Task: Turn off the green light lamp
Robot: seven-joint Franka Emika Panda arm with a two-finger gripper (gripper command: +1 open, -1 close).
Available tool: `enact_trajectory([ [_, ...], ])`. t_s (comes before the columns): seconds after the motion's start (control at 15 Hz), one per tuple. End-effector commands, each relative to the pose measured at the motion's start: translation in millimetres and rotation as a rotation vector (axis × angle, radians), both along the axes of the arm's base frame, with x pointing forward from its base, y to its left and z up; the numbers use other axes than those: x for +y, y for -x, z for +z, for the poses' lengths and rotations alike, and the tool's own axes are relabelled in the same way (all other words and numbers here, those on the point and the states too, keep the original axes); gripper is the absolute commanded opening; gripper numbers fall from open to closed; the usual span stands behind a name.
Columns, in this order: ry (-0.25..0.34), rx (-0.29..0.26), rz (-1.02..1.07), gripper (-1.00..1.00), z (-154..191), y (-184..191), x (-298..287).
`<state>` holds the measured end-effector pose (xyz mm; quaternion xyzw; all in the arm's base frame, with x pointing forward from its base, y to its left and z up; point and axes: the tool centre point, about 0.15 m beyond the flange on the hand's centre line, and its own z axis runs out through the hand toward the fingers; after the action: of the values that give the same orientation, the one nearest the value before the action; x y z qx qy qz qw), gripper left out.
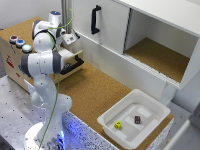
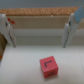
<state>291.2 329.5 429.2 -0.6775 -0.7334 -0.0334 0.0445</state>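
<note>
While the white arm [image 1: 42, 62] rises from its base at the exterior view's lower left, you see it fold at the elbow and reach back over the wooden box [image 1: 30, 57], its wrist ending above the box's pulled-out drawer [image 1: 70, 62]. Your pincer [image 2: 42, 30] is released: in the wrist view both fingers [image 2: 8, 31] stand wide apart and hold nothing. Below and between them lies a red cube [image 2: 48, 66] on a pale surface, untouched by either finger.

On top of the wooden box, along its edge toward the exterior view's left, sit three round buttons in a row. The green light lamp [image 1: 26, 48] is the one nearest the arm's elbow, its pale cyan-green top showing; the blue-topped button [image 1: 19, 43] is just beside it, and the dark reddish button [image 1: 13, 38] lies beyond that. The pincer is well apart from the lamp.

Far from the box, on the cork counter [image 1: 92, 90], a white tray [image 1: 112, 120] holds a yellow cube [image 1: 118, 125] and a dark cube [image 1: 137, 119].
</note>
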Motion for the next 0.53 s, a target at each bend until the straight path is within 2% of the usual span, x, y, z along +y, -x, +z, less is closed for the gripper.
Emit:
enact_trajectory([
  [0.0, 0.039, -0.047, -0.03, 1.0, 72, 41, 1],
  [0.2, 0.013, -0.057, -0.054, 1.0, 92, 55, -1],
  [0.47, 0.006, -0.037, -0.068, 1.0, 91, 63, 4],
])
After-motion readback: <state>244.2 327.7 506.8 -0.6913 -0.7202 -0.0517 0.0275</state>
